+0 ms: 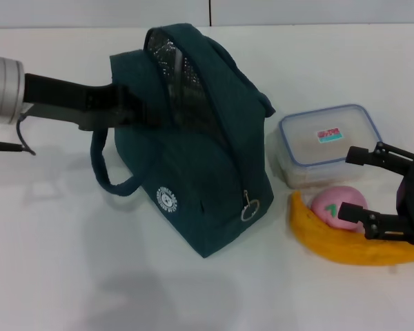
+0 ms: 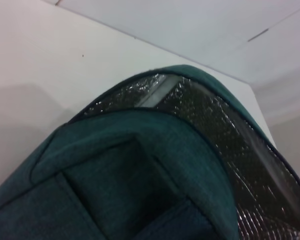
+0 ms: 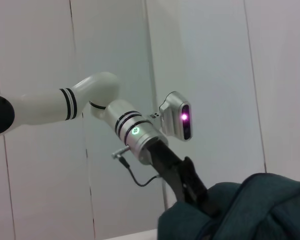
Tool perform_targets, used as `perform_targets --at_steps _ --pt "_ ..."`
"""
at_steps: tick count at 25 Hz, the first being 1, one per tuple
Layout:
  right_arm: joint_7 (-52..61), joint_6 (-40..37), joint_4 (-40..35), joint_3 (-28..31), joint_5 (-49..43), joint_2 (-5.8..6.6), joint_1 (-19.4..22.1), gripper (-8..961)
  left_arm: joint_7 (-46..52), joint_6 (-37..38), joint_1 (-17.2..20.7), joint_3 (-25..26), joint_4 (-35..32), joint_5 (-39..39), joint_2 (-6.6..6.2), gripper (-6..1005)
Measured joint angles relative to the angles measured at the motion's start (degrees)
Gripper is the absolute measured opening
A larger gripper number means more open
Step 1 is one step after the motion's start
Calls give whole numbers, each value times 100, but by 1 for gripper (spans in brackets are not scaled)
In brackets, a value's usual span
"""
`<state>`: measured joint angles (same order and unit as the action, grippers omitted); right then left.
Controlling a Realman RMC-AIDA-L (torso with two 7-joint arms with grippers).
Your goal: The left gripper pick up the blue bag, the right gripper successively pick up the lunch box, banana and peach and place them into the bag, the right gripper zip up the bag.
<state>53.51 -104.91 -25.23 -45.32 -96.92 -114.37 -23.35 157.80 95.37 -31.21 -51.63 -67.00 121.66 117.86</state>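
The blue bag [image 1: 193, 172] stands upright in the middle of the white table, its top unzipped and showing silver foil lining [image 2: 230, 140]. My left gripper [image 1: 141, 110] comes in from the left and is shut on the bag's upper left edge; the right wrist view shows it [image 3: 197, 195] biting into the fabric [image 3: 250, 210]. To the bag's right sits the lunch box [image 1: 324, 141]. In front of it the peach [image 1: 334, 203] rests against the curved banana [image 1: 345, 248]. My right gripper [image 1: 367, 191] is open at the right edge, one finger over the lunch box's corner, the other beside the peach.
The bag's metal ring zip pull [image 1: 250, 210] hangs at its front right corner, and a rope handle [image 1: 107, 172] loops down on its left side. A thin black cable [image 1: 7, 146] trails under the left arm. Bare white table [image 1: 90, 276] spreads in front.
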Motion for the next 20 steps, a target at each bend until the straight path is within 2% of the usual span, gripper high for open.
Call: perform_targets --at_steps 3,8,15,20 --pt "10 36 10 57 58 -30 11 857 -24 174 2 8 0 -16 -53 98" --pt "297 387 30 160 202 -80 2 857 -55 280 28 29 0 -23 -116 31" --pt "1325 2074 411 227 1454 -74 -24 856 -64 413 28 101 35 -74 -194 31" --pt "2289 3131 544 348 1921 19 72 856 -141 414 18 115 148 -75 -221 32"
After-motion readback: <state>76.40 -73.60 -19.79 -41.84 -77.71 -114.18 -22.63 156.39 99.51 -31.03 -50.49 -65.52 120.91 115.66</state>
